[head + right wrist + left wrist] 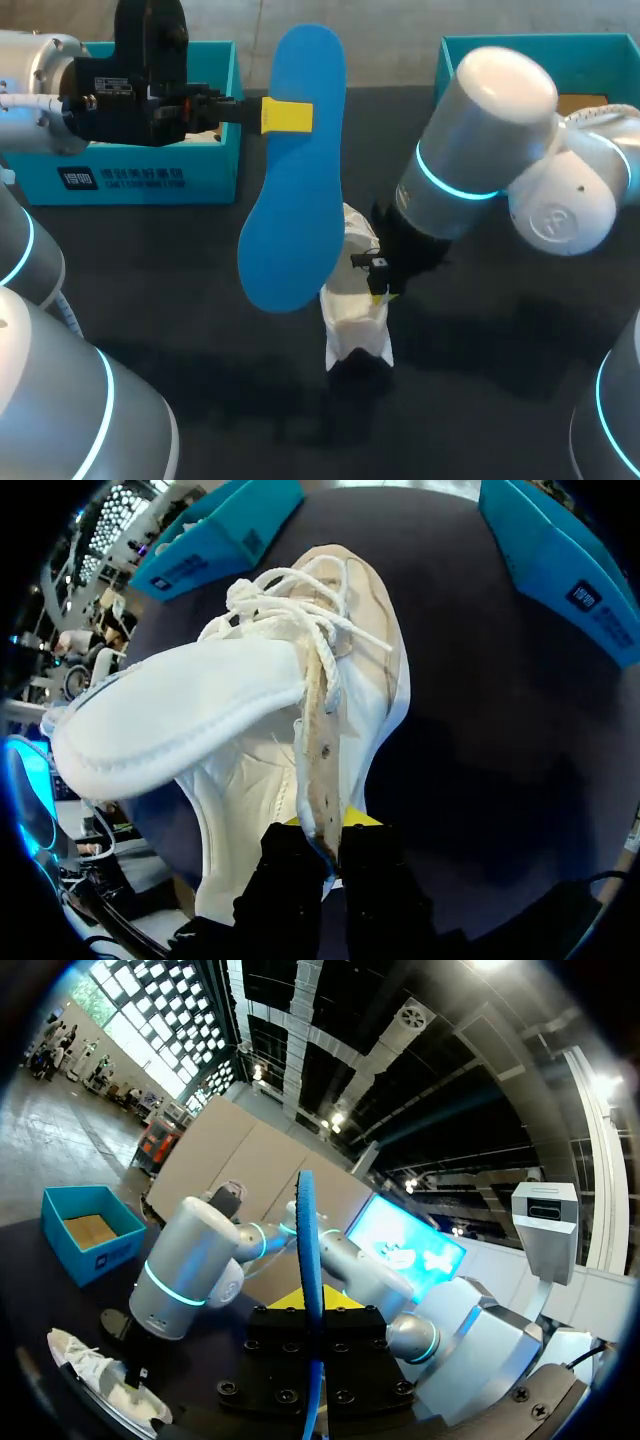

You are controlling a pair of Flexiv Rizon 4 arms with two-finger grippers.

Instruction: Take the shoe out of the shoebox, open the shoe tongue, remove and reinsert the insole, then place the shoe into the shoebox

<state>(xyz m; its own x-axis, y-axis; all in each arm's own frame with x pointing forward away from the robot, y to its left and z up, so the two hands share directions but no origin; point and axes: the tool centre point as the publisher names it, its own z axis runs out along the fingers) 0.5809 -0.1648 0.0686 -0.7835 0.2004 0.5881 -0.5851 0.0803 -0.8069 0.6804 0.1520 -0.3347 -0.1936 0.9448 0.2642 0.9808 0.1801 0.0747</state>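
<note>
The left gripper (287,116) is pinching the smooth, flat blue insole (295,170) in the air beside the teal cardboard shoebox (150,175). To the right, the white lace-up shoe (355,320) is sitting on the dark table (500,400). The right gripper (325,830) is seemingly clamping the shoe's stitched side wall, with the padded tongue (180,720) flopping outward.

shoe (355,330): just one, white
insole (295,170): one as well, blue
boxes: we count two, both teal, a left box (150,175) and a right box (600,60)
arms: two of ours, left arm (40,65) and right arm (480,140)
grippers: two, left gripper (287,116) and right gripper (380,293)
</note>
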